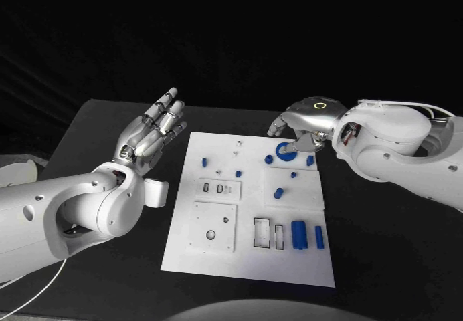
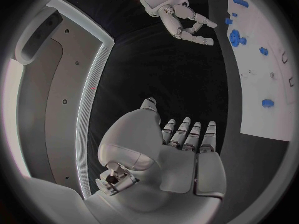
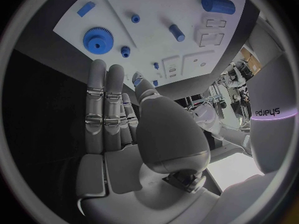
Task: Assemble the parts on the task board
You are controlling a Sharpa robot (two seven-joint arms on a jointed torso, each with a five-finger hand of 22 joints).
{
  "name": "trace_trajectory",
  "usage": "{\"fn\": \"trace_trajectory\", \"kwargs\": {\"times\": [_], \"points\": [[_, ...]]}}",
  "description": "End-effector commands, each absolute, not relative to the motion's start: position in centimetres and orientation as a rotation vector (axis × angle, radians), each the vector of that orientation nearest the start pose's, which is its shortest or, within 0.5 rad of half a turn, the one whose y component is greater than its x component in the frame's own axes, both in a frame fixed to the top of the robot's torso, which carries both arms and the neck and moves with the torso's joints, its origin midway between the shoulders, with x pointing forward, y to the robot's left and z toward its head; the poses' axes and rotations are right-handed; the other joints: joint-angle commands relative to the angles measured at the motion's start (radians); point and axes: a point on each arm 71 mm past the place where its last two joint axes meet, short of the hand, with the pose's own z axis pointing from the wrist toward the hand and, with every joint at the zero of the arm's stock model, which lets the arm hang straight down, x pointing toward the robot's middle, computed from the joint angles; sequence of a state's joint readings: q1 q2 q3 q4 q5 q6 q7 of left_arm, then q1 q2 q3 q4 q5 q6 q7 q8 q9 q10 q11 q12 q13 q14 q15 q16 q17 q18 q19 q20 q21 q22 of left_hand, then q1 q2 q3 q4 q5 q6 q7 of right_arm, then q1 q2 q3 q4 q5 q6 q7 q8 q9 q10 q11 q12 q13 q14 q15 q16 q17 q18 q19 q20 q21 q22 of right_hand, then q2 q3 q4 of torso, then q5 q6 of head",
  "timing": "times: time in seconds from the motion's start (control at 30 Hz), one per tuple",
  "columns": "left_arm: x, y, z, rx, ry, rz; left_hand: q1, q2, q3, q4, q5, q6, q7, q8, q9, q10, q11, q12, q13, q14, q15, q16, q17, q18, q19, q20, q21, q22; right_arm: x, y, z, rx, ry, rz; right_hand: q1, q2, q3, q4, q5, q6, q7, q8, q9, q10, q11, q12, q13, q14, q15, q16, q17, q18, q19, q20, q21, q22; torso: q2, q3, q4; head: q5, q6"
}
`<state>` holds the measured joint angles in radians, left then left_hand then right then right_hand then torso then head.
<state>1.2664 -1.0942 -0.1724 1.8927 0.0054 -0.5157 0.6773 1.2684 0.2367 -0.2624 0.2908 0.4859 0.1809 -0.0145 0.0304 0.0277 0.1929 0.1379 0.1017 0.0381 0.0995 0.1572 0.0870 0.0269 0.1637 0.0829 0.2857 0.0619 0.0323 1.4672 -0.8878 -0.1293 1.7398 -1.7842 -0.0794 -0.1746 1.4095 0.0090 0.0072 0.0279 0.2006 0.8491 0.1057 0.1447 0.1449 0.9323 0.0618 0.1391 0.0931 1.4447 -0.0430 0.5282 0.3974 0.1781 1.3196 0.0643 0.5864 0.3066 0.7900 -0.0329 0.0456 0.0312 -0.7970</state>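
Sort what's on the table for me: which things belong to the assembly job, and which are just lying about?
Job:
- task board
- large blue gear
- small blue pegs
- blue cylinder
- blue bar

Lying about:
- nothing

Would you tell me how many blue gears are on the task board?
2: a large gear near the right hand, a small gear beside it; others may be hidden.

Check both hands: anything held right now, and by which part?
Nothing is held. The left hand is raised open beside the task board; the right hand hovers near the large blue gear, fingers bent.
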Motion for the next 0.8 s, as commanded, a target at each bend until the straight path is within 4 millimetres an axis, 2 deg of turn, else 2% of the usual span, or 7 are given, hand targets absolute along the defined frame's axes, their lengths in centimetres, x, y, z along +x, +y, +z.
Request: {"fn": "trace_trajectory", "kwargs": {"times": [0.03,0.13,0.2,0.33,0.5,0.67,0.8], "points": [[40.6,23.1,-14.4,-0.920,1.167,-1.606,0.012,0.000,0.007,0.001,0.005,0.006,0.003,0.006,0.001,0.000,0.001,0.006,0.001,-0.002,-0.003,0.001,0.000,0.017,0.002,-0.002,-0.001,-0.001,46.1,-16.1,-9.8,-0.707,1.554,0.358,0.003,-0.012,0.006,0.005,-0.005,0.010,0.009,-0.007,-0.002,0.012,0.010,-0.006,-0.002,0.002,0.007,0.006,0.006,0.001,-0.001,0.003,0.007,0.006,0.006,0.0006,0.0017,-0.003,0.001],[40.6,23.1,-14.4,-0.927,1.169,-1.612,0.015,0.003,0.009,0.001,0.008,0.005,0.004,0.006,0.001,-0.002,0.001,0.007,0.000,-0.002,-0.003,0.002,0.000,0.017,0.000,-0.002,-0.002,-0.002,46.3,-16.1,-10.3,-0.705,1.563,0.360,0.006,-0.015,0.014,0.005,0.005,0.013,0.012,-0.011,-0.005,0.024,0.012,-0.007,-0.003,0.006,0.007,0.009,0.013,0.002,0.000,0.004,0.013,0.012,0.002,0.0008,0.0002,-0.005,-0.002],[40.6,23.1,-14.4,-0.933,1.171,-1.616,0.016,0.004,0.010,0.001,0.010,0.004,0.004,0.005,0.001,-0.003,0.001,0.008,0.000,-0.002,-0.002,0.002,0.000,0.017,0.000,-0.002,-0.003,-0.002,46.5,-16.1,-10.8,-0.703,1.572,0.359,0.011,-0.017,0.020,0.004,0.018,0.012,0.011,-0.017,-0.009,0.029,0.016,-0.011,-0.006,0.008,0.008,0.011,0.018,0.002,0.000,0.005,0.017,0.018,0.001,-0.0007,0.0008,-0.006,-0.003],[40.7,23.0,-14.5,-0.950,1.176,-1.625,0.024,0.006,0.013,0.001,0.021,0.002,0.005,0.005,0.000,-0.007,0.003,0.011,0.000,-0.004,-0.001,0.003,0.000,0.017,-0.001,-0.002,-0.004,-0.003,46.9,-16.2,-11.7,-0.698,1.593,0.357,0.019,-0.019,0.033,0.000,0.034,0.016,0.009,-0.022,-0.014,0.030,0.018,-0.019,-0.011,0.006,0.009,0.013,0.025,0.002,-0.003,0.006,0.023,0.026,-0.003,-0.0010,0.0024,-0.008,-0.004],[40.7,23.0,-14.5,-0.959,1.176,-1.628,0.040,0.004,0.018,0.000,0.045,0.000,0.008,0.003,0.000,-0.009,0.008,0.019,0.000,-0.003,0.002,0.006,0.000,0.018,0.000,-0.004,-0.003,-0.004,47.3,-16.3,-12.9,-0.688,1.602,0.372,0.025,-0.019,0.045,-0.003,0.045,0.021,0.010,-0.025,-0.018,0.038,0.017,-0.023,-0.015,0.005,0.009,0.015,0.031,0.002,-0.008,0.006,0.028,0.033,-0.006,-0.0026,0.0035,-0.011,0.007],[40.7,23.0,-14.6,-0.968,1.178,-1.628,0.047,0.003,0.021,0.000,0.054,0.001,0.009,0.003,0.000,-0.010,0.010,0.023,0.000,-0.005,0.001,0.006,0.000,0.018,-0.002,-0.006,-0.005,-0.005,47.8,-16.0,-13.8,-0.686,1.600,0.394,0.027,-0.022,0.061,-0.003,0.058,0.023,0.010,-0.033,-0.026,0.055,0.020,-0.024,-0.019,0.006,0.009,0.022,0.042,0.002,-0.013,0.006,0.038,0.046,-0.007,-0.0007,0.0056,-0.010,0.009],[40.8,22.9,-14.6,-0.976,1.179,-1.628,0.054,0.003,0.024,-0.001,0.062,0.001,0.011,0.003,0.000,-0.010,0.012,0.027,0.000,-0.005,0.001,0.007,0.000,0.018,-0.001,-0.006,-0.004,-0.005,48.1,-15.8,-14.3,-0.687,1.591,0.413,0.027,-0.024,0.081,-0.002,0.080,0.031,0.011,-0.037,-0.032,0.066,0.022,-0.030,-0.024,0.006,0.010,0.031,0.054,0.002,-0.018,0.007,0.050,0.060,-0.011,-0.0022,0.0090,-0.013,0.012]]}}
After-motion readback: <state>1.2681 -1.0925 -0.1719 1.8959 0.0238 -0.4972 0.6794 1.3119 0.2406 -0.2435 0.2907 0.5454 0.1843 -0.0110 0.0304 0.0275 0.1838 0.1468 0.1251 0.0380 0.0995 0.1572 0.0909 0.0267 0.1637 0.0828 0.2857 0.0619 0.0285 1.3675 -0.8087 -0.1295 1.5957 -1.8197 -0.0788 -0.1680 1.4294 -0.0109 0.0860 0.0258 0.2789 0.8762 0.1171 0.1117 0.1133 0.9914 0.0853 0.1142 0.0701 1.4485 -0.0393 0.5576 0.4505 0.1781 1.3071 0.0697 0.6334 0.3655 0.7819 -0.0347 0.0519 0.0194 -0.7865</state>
